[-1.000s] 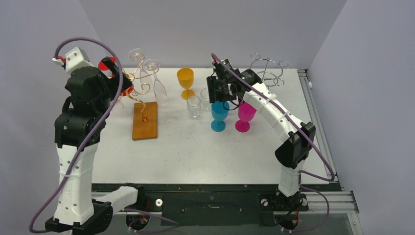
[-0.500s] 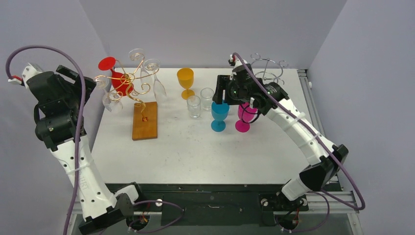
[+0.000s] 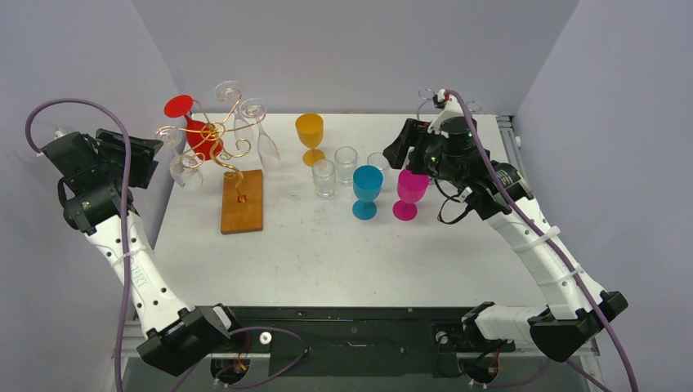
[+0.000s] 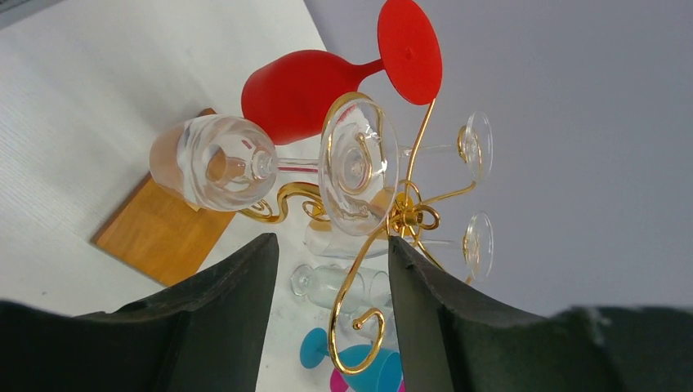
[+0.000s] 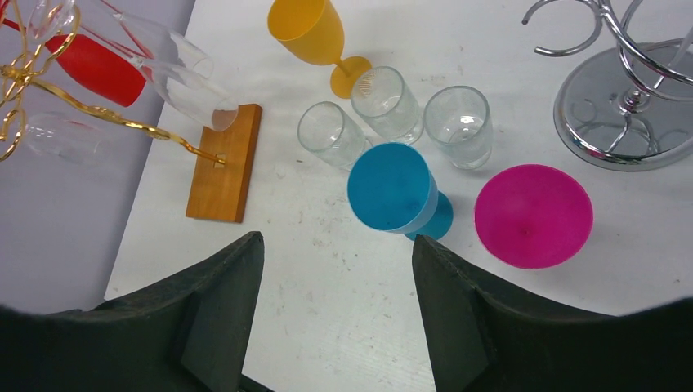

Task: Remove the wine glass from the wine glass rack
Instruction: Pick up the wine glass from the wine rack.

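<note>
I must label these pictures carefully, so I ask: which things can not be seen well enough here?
Silver rack: right wrist view, the picture edge cuts it; top view, the right arm covers most of it.
Clear glasses on the gold rack: left wrist view, they overlap, so the count is unsure.
Wooden base: left wrist view, the glasses hide its far part.

Near half of the white table: bare, open right across. Left side: gold wire rack on a wooden base. A red wine glass and clear stemmed glasses hang from its curled arms on every side but the near one. Mid-table: yellow goblet, three clear tumblers, blue goblet and magenta goblet, packed close. An open strip lies between the wooden base and this cluster. Far right corner: chrome wire rack.
</note>
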Robot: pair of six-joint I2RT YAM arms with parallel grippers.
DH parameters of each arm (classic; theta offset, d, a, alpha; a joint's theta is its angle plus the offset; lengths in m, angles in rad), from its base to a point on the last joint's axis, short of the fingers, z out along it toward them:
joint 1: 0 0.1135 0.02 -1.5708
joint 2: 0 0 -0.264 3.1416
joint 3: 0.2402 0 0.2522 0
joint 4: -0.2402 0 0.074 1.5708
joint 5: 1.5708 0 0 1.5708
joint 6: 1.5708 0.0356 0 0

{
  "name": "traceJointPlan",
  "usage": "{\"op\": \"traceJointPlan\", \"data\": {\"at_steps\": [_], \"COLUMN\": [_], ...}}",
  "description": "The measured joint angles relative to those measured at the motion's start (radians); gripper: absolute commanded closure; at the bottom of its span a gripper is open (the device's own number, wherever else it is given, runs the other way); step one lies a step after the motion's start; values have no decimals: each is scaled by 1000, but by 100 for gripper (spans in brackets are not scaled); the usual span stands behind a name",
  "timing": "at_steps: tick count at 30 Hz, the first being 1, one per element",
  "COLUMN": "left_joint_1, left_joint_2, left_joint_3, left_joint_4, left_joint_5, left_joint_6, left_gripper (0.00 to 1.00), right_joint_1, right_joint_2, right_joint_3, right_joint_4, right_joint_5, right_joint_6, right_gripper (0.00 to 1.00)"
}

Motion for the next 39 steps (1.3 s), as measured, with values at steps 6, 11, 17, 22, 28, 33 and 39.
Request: {"op": "traceJointPlan", "data": {"at_steps": [6, 11, 17, 22, 28, 33, 39], "left_joint_1": [16, 27, 33, 34, 34, 34, 34], "left_joint_2": [0, 3, 7, 18, 20, 24, 28], "left_joint_3": [-56, -100, -163, -182, -193, -199, -209], "left_joint_4": [68, 130, 218, 250, 295, 326, 351], "left_joint_5": [43, 73, 103, 114, 127, 135, 150], "left_joint_6": [-28, -56, -104, -129, -152, -174, -197], "left_gripper": [53, 55, 60, 66, 73, 76, 81], "right_joint_1": [-17, -17, -17, -17, -17, -17, -19], "right_joint_2": [-1, -1, 0, 0, 0, 3, 3], "right_joint_3": [-27, -27, -27, -27, -27, -27, -27], "right_joint_4": [9, 14, 17, 17, 16, 17, 16], "right_joint_5": [-8, -19, -29, -31, -34, -35, -39], "right_joint_6": [0, 0, 0, -3, -4, -4, -5], "right_gripper": [38, 38, 38, 38, 38, 39, 39]}}
